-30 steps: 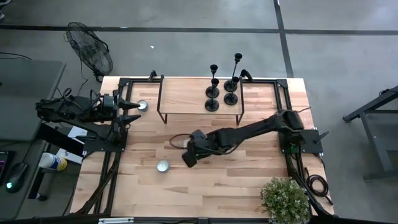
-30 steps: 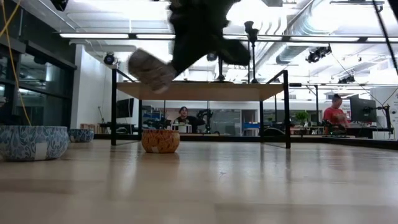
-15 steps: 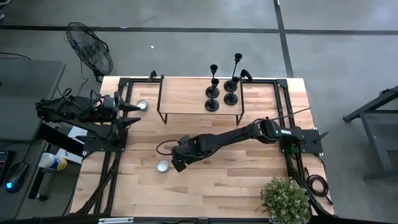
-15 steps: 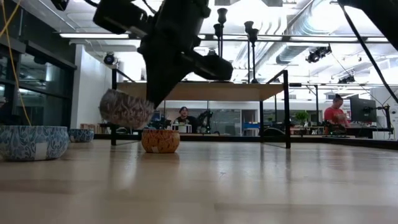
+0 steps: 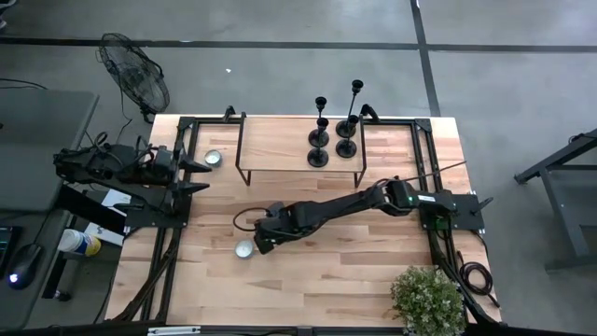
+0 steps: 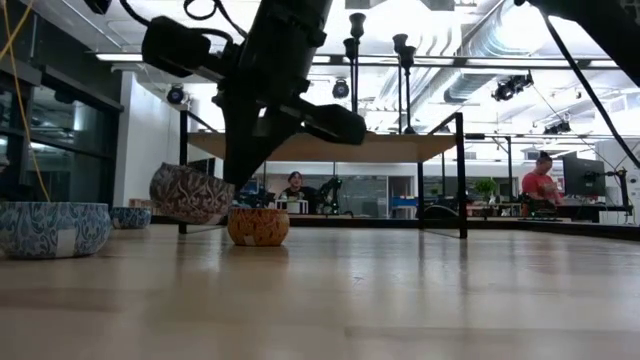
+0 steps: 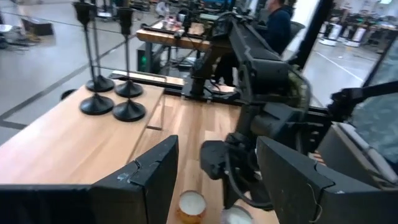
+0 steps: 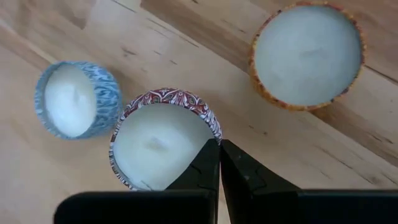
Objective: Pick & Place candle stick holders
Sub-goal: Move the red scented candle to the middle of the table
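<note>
Four candle stick holders (image 5: pixel 334 131) stand together on a raised shelf (image 5: pixel 280 154) at the far side of the desk (image 5: pixel 354 271). The right gripper (image 5: pixel 258 245) reaches across the middle of the desk, its fingers (image 8: pixel 208 168) pressed together on the rim of a red-patterned candle bowl (image 8: pixel 155 140), held tilted just above the wood. The left gripper (image 5: pixel 201 174) waits at the desk's left edge, fingers (image 7: pixel 149 180) spread, beside a small blue bowl (image 5: pixel 214 158).

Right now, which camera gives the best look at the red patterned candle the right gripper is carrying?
The right wrist view: the red patterned candle is left of centre, rim pinched by the right gripper. The low view shows its side, lifted off the table. From above the arm mostly hides it; the left wrist view shows little.
</note>
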Controlling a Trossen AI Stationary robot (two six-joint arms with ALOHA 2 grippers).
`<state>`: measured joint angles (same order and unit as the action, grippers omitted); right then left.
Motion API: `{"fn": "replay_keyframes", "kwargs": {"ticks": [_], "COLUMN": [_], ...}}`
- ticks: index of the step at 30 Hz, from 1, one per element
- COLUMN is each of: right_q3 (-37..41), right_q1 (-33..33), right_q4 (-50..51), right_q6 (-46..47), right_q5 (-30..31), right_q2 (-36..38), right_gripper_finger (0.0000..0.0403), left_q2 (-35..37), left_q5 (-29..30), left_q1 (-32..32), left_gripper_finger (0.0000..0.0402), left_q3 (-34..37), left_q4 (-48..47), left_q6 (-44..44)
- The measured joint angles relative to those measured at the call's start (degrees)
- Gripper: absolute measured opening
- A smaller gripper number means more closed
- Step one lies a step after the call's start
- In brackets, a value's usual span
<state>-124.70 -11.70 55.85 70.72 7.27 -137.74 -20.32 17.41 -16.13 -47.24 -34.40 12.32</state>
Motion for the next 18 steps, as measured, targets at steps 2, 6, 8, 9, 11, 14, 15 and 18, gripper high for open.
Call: {"fn": "replay_keyframes", "kwargs": {"ticks": [2,6,8,9,11,14,15,18], "right_q3": [0.00,0.02,0.00,0.00,0.00,-0.09,-0.07,0.07], "right_q1": [0.02,-0.07,-0.07,-0.07,-0.07,-0.07,-0.07,-0.07], "right_q4": [-0.37,-0.12,0.52,0.91,0.98,0.86,0.98,1.50], "right_q6": [0.81,1.69,2.79,2.90,2.97,3.00,3.02,3.27], "right_q5": [-0.11,-0.20,0.43,0.54,-0.68,-1.76,-2.20,-2.52], "right_q2": [-0.37,-0.76,-0.76,-0.76,-0.76,-1.18,-1.40,-1.65], "right_gripper_finger": [0.0000,0.0000,0.0000,0.0000,0.0000,0.0000,0.0000,0.0000], "left_q2": [0.00,-0.02,0.00,0.00,0.00,0.00,0.00,-0.02], "left_q5": [-0.77,-2.12,-2.56,-2.92,-3.15,-3.15,-3.15,-3.15], "left_q1": [0.00,-0.01,-0.01,-0.01,0.00,-0.01,0.01,0.01], "left_gripper_finger": [0.0211,0.0211,0.0211,0.0211,0.0211,0.0211,0.0211,0.0211], "left_q3": [0.00,0.00,0.00,0.00,0.00,0.00,0.00,0.00], "left_q4": [0.00,0.01,0.00,0.01,-0.01,0.01,0.02,0.03], "left_q6": [0.00,0.00,0.00,0.00,-0.01,0.00,-0.01,-0.02]}}
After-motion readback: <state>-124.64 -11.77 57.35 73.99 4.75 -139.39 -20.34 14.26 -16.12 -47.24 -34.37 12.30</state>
